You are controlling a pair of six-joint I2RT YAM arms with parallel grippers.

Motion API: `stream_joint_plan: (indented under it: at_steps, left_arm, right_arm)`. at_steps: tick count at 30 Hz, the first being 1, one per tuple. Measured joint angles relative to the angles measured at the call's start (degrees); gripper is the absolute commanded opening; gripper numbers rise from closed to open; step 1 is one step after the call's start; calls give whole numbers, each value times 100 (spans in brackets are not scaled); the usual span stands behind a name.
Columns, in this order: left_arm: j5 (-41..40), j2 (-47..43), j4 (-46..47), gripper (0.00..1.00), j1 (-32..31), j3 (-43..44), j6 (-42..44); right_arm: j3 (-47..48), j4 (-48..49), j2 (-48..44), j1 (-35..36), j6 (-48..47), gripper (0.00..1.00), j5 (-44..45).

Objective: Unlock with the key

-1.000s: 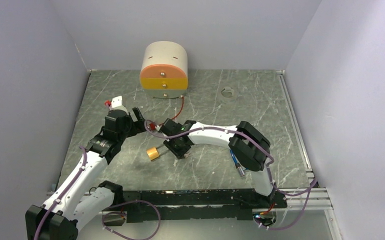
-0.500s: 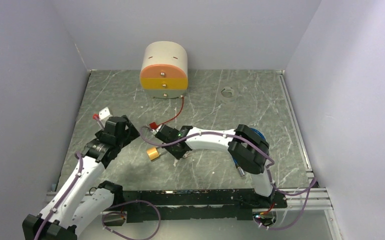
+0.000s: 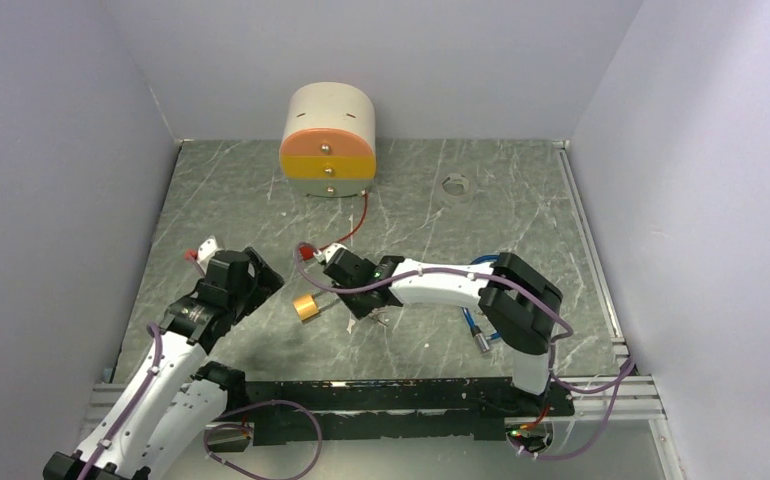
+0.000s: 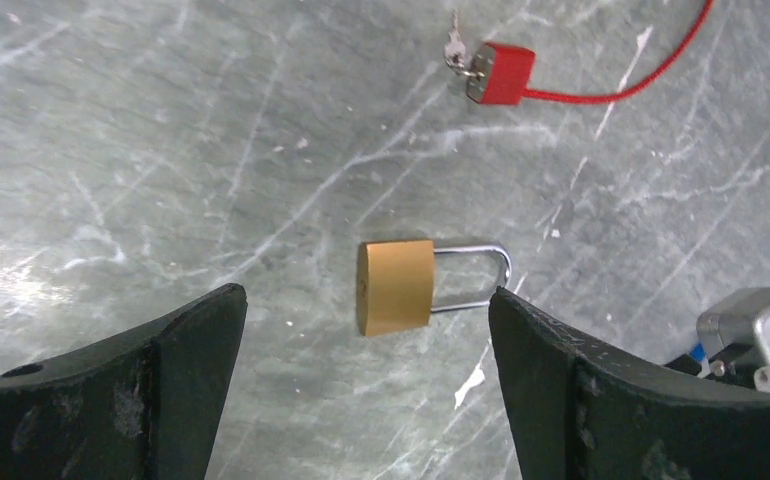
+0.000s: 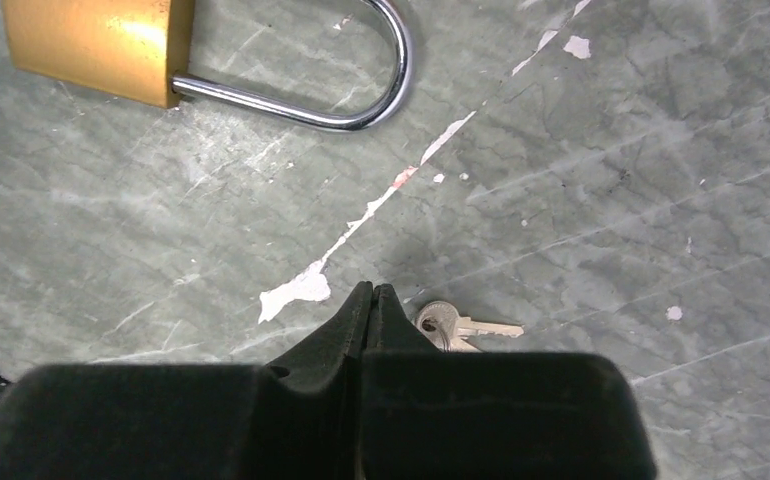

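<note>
The grey marbled worktop is the biggest thing here, and the cream cabinet with its orange and yellow drawer fronts stands at the far edge, left of the middle. My two arms reach in from the near edge toward the middle of the worktop.

My left claw sits left of centre with its fingers spread wide and nothing between them. In its own wrist view, the padlock shows on the surface in the gap between those fingers, touching neither.

My right claw is pinched fully together, tips pointing down at the worktop, with nothing gripped that I can see.

The padlock lies flat a little left of the worktop's centre, between my two claws. Its brass body is turned toward the left edge and its steel shackle toward the right. From the left wrist view, both legs of the shackle meet the body.

A pale ring rests near the far edge, right of the middle.

A red tag lies farther from the near edge than the padlock, and its red cord runs back to the cabinet.

The key lies flat just beside my right claw's tips, and its ring end is partly hidden behind them. It is near the shackle but apart from it.
</note>
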Motion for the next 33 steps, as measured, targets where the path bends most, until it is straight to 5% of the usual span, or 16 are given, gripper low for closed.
stream_joint_plan:
  at_steps: [5,10,17,22,33]
  left_arm:
    - [514,-72,358,94,0,-188,2]
    - [815,-66,575,94,0,-278,0]
    - [951,9,750,94,0,-308,0]
    - [1005,92,817,94,0,-337,4]
    - [1045,350,946,94,0,-337,109]
  right_arm:
    - [-151,127,-219,-111,173,1,-214]
    - [-162,127,-433,-302,409,35,-267]
    - [-184,-199,-774,-428,997,53,-142]
    - [-402,-461,-831,-437,1222,56,-291]
    - [-262,-846,-258,-437,1235,45,-562]
